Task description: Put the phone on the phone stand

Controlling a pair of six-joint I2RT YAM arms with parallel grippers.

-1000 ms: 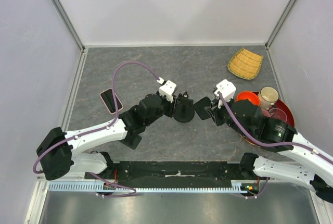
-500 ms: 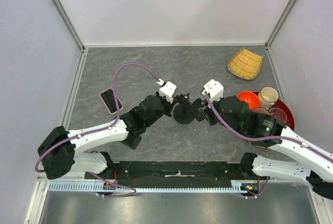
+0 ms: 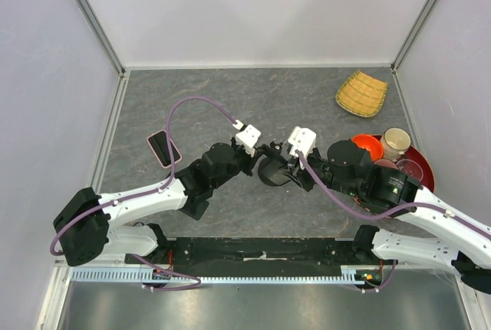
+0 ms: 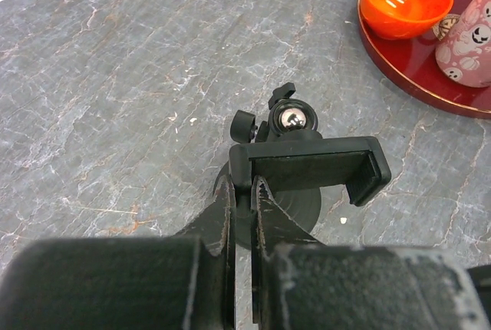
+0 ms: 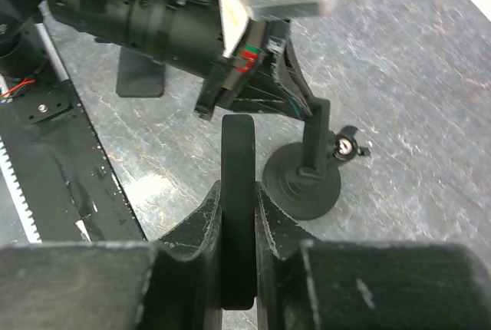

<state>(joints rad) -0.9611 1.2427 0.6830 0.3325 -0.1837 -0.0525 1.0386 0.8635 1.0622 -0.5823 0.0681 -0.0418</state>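
The black phone stand (image 4: pixel 307 165) rests on its round base in the middle of the table, its clamp cradle lying level under a shiny ball joint. My left gripper (image 4: pixel 244 192) is shut on the cradle's left end. In the right wrist view the phone (image 5: pixel 238 207), a black slab seen edge-on, stands upright with my right gripper (image 5: pixel 238 192) shut on it. It hangs just to the left of the stand's base (image 5: pixel 303 184). From above, the left gripper (image 3: pixel 265 152) and the right gripper (image 3: pixel 290 167) meet over the stand (image 3: pixel 270 170).
A red tray (image 3: pixel 424 167) at the right carries an orange bowl (image 3: pixel 365 144) and a patterned cup (image 3: pixel 397 143). A woven bamboo dish (image 3: pixel 362 93) lies at the back right. A pink-edged flat device (image 3: pixel 163 148) lies at the left.
My left gripper has shut on the stand's cradle. My right arm has carried the phone leftward until it is right beside the stand.
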